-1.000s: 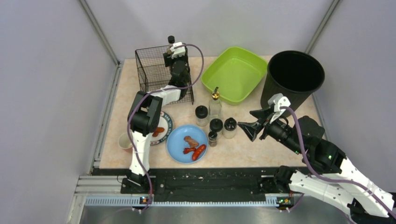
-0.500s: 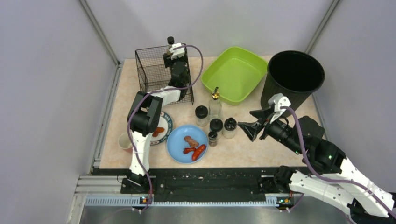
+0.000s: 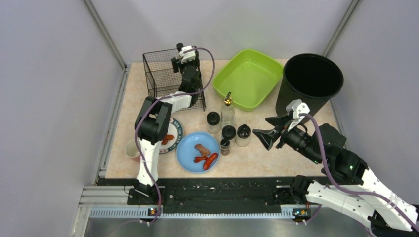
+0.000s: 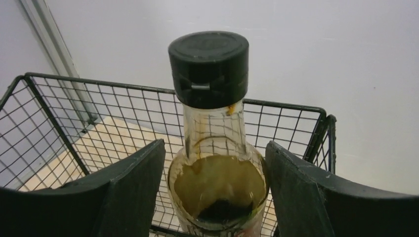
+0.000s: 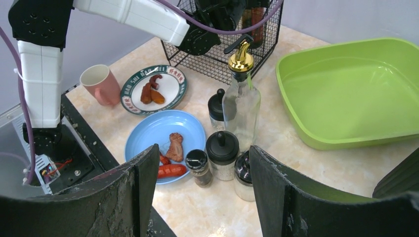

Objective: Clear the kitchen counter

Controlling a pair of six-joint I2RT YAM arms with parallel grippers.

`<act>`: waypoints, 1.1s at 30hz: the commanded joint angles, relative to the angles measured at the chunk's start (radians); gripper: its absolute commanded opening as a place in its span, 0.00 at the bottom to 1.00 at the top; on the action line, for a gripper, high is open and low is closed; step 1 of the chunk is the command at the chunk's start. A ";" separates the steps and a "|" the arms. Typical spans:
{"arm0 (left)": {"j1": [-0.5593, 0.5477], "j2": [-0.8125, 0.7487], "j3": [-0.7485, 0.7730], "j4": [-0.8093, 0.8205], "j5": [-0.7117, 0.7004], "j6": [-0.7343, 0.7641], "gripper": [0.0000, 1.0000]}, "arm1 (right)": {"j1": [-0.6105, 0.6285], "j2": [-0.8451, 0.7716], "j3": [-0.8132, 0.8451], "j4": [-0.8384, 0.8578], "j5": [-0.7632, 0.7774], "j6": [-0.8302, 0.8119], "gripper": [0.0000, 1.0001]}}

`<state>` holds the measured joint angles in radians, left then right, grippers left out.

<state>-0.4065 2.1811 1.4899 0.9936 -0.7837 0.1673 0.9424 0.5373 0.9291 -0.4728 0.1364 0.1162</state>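
Observation:
A glass sauce bottle (image 4: 215,182) with a black cap and brownish dregs stands upright over the black wire basket (image 4: 74,113), between the fingers of my left gripper (image 4: 215,144). The jaws stand a sliver off the glass on both sides, so it is open. From above, the left gripper (image 3: 184,52) hovers at the basket's (image 3: 160,74) far right corner on the kitchen counter (image 3: 257,153). My right gripper (image 3: 264,137) hangs open and empty above the counter (image 5: 222,207), right of a cluster of shakers (image 5: 222,153).
On the counter are a green tub (image 3: 247,76), a tall black bin (image 3: 311,81), a gold-spouted oil bottle (image 3: 228,111), several black-lidded shakers (image 3: 229,134), a blue plate (image 3: 185,150) with sausages, a patterned plate (image 3: 177,129) with food and a pink cup (image 3: 131,149).
The left jaws have spread slightly off the bottle, and that gripper has barely moved. The right arm has barely moved.

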 commanded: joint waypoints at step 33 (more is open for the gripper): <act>0.009 -0.165 0.013 -0.227 0.115 0.000 0.90 | 0.009 0.017 0.022 0.003 0.061 0.030 0.72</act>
<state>-0.4007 2.0964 1.4734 0.7910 -0.6964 0.1635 0.9424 0.5415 0.9291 -0.4805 0.1703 0.1291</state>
